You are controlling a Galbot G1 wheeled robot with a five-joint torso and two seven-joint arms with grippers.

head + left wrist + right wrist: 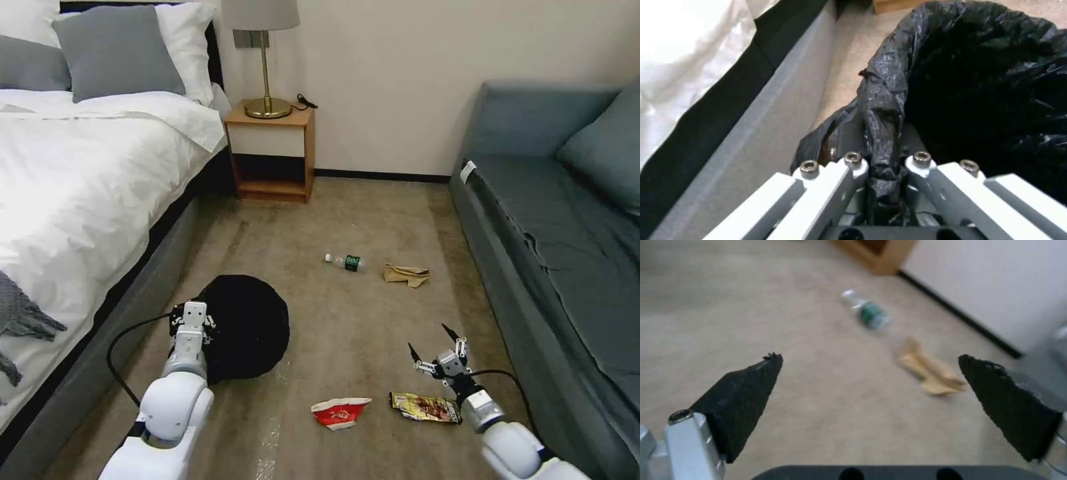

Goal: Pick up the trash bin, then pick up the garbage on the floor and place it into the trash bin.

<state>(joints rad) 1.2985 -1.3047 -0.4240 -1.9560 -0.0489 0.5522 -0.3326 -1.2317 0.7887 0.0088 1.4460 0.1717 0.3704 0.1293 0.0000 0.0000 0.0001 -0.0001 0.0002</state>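
Black-bagged small round bin [248, 327] sat by the bed, left gripper [882, 160] clamped on its rim; right gripper [437, 345] hung wide open, empty; bottle [345, 261], tan paper [406, 274], red wrapper [340, 411], gold wrapper [425, 407] were all unbinned.

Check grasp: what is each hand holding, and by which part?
Left hand pinches the trash bin at its bag-covered rim. Right hand is open, holding nothing.
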